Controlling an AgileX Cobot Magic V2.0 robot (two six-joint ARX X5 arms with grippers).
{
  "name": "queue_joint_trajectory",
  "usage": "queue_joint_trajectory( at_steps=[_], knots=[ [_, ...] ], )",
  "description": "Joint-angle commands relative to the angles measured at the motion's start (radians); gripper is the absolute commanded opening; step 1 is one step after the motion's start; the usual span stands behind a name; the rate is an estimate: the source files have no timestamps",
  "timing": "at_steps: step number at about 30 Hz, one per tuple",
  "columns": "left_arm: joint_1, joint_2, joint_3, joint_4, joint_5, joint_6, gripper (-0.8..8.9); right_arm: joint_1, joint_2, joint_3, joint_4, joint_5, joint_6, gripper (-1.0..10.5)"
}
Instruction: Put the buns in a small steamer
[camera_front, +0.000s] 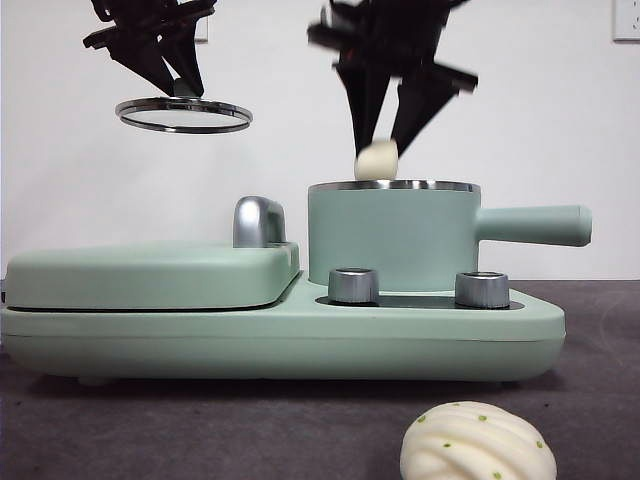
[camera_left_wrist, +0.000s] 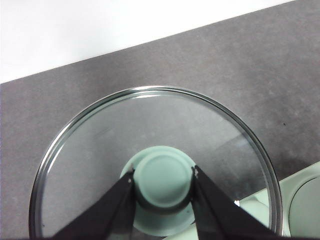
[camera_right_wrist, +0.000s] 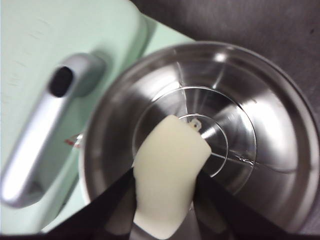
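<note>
The right hand (camera_front: 377, 150) clamps the smooth bun (camera_front: 376, 160), long axis vertical, directly above the open steamer (camera_front: 392, 235). The left hand (camera_left_wrist: 164, 190), closed on the lid (camera_front: 184, 114) knob, holds it aside. The pleated bun (camera_front: 478, 444) waits on the bench (camera_front: 150, 420).

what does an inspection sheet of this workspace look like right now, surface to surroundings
surface: dark grey table, matte.
job's things: smooth cream bun held just above the open small steamer; steamer inside looks bare; pleated bun lies on the table in front; lid held aloft, off to the side.
clutter: mint-green grill plate cover with chrome handle; two knobs.
grippers: left gripper shut on the lid's knob; right gripper shut on the smooth bun.
cables: nothing seen.
surroundings: white wall.
</note>
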Motion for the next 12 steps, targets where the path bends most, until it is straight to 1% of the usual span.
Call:
queue_joint_trajectory(
  at_steps=[1,4,7,12],
  knots=[
    [0.0,0.006,0.043,0.025,0.002,-0.004,0.51,0.002,0.048,0.032,0.008,-0.002,-0.034,1.6],
    [0.0,0.006,0.043,0.025,0.002,-0.004,0.51,0.001,0.08,0.032,0.023,-0.008,-0.039,1.6],
    [0.001,0.006,0.043,0.026,0.002,-0.004,0.51,0.001,0.107,0.032,0.041,-0.048,-0.039,1.6],
    [0.001,0.007,0.043,0.031,0.002,-0.004,0.51,0.001,0.134,0.032,0.064,-0.046,-0.04,1.6]
  ],
)
